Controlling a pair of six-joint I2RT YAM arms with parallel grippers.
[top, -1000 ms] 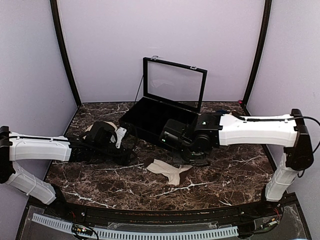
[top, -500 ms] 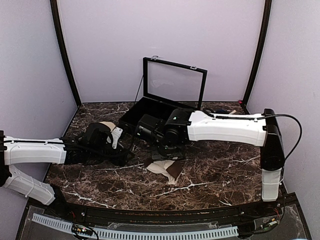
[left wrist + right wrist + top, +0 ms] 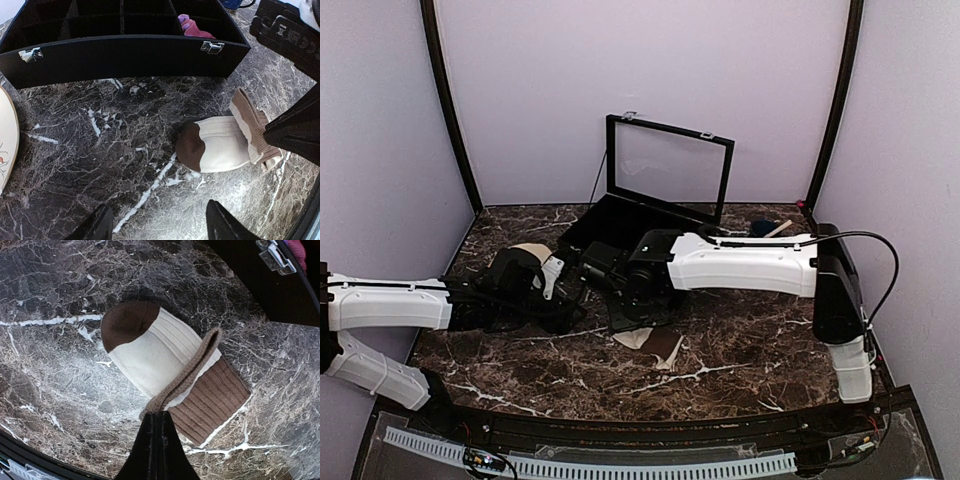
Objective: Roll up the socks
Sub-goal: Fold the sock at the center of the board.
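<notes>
A cream-beige sock (image 3: 150,352) with a dark brown toe and a brown ribbed cuff lies on the marble table; it also shows in the top view (image 3: 658,343) and the left wrist view (image 3: 220,144). My right gripper (image 3: 161,416) is shut on the edge of its cuff, which is lifted and folded back over the sock's body. In the top view the right gripper (image 3: 632,316) is just above the sock. My left gripper (image 3: 159,222) is open and empty, low over the table just left of the sock's toe. The magenta-pink sock (image 3: 192,27) lies in a compartment of the black box.
The black divided box (image 3: 125,55) stands behind the sock with its glass lid (image 3: 668,170) upright. A round beige plate (image 3: 6,142) lies at the left, partly under my left arm (image 3: 400,300).
My right arm has swung left across the table with the sock's cuff, and the sock now lies shorter and folded over. My left gripper has shifted slightly.
</notes>
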